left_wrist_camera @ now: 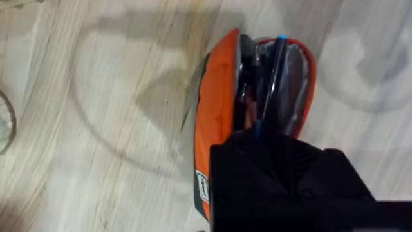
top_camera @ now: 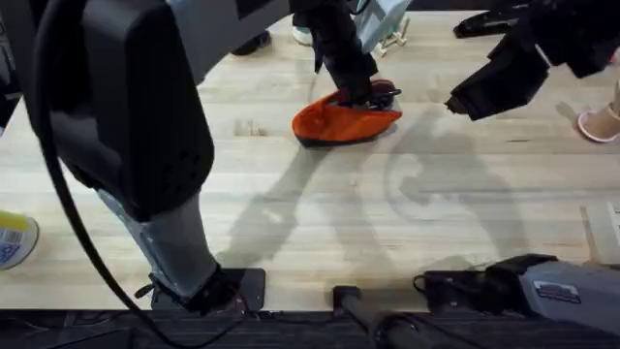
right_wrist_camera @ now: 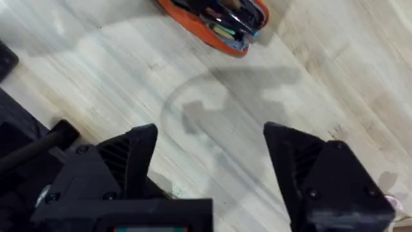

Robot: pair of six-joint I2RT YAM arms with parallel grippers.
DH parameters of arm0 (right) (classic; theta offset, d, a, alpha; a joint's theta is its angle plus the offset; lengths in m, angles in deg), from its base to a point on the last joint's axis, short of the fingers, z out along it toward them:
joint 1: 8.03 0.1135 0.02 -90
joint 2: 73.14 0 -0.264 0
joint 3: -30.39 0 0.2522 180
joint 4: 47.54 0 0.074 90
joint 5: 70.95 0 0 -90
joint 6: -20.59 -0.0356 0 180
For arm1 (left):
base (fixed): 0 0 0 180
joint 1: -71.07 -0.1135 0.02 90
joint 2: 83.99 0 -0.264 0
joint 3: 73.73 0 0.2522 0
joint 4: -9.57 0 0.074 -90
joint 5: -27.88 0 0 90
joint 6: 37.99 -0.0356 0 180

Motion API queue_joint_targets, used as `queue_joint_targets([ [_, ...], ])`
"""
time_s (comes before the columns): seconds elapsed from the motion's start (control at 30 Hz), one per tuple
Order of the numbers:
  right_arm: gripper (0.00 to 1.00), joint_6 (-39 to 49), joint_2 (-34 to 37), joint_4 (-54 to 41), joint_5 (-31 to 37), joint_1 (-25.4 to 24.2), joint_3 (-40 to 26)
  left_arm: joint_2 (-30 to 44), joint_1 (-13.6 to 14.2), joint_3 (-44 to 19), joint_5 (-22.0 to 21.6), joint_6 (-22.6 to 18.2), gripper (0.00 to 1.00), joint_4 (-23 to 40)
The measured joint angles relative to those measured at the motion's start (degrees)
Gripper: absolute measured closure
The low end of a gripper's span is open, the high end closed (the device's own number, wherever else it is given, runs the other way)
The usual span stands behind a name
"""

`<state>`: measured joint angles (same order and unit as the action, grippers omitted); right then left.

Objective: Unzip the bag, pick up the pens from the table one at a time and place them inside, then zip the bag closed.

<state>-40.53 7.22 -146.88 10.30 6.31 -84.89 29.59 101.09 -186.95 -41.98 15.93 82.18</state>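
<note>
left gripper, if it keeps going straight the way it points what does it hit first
Most likely the open mouth of the bag, directly under the left gripper, where a pen already lies; depth is unclear.

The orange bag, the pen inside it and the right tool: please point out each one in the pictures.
Orange bag (left_wrist_camera: 209, 138): left wrist view, on its orange fabric side.
Pen (left_wrist_camera: 275, 71): left wrist view, on its dark shaft inside the open bag.
Right tool (right_wrist_camera: 209, 158): right wrist view, midway between its open fingertips above the table.
</note>
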Motion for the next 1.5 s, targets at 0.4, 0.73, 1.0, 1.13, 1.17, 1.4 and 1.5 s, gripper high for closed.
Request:
queue_joint_targets([
  [0.4,0.005,-0.02,0.00,0.00,0.00,-0.02,0.00,0.00,0.02,0.00,-1.53,-0.55,0.006,-0.20],
  [0.73,0.005,-0.02,0.00,0.00,0.00,-0.02,0.00,-1.45,0.07,-0.72,-1.55,-0.35,0.006,4.18],
  [1.0,0.006,-0.02,0.00,0.00,0.00,0.00,0.00,-7.35,0.04,-0.74,-2.87,0.56,0.004,7.99],
  [1.13,0.005,-0.02,0.00,0.00,0.00,0.00,0.00,-9.91,-0.26,-0.74,-3.10,0.79,0.005,8.04],
  [1.17,0.005,-0.04,0.02,0.00,0.00,0.00,0.00,-10.80,-0.47,-0.74,-3.13,0.92,0.006,8.07],
  [1.4,0.005,-0.02,0.00,-0.02,0.02,0.00,0.00,-15.91,-2.97,-0.76,-3.25,1.72,0.004,9.38],
  [1.5,0.005,-0.02,0.02,-0.02,0.00,-0.02,0.00,-17.73,-4.55,-0.76,-3.24,2.07,0.003,10.71],
])
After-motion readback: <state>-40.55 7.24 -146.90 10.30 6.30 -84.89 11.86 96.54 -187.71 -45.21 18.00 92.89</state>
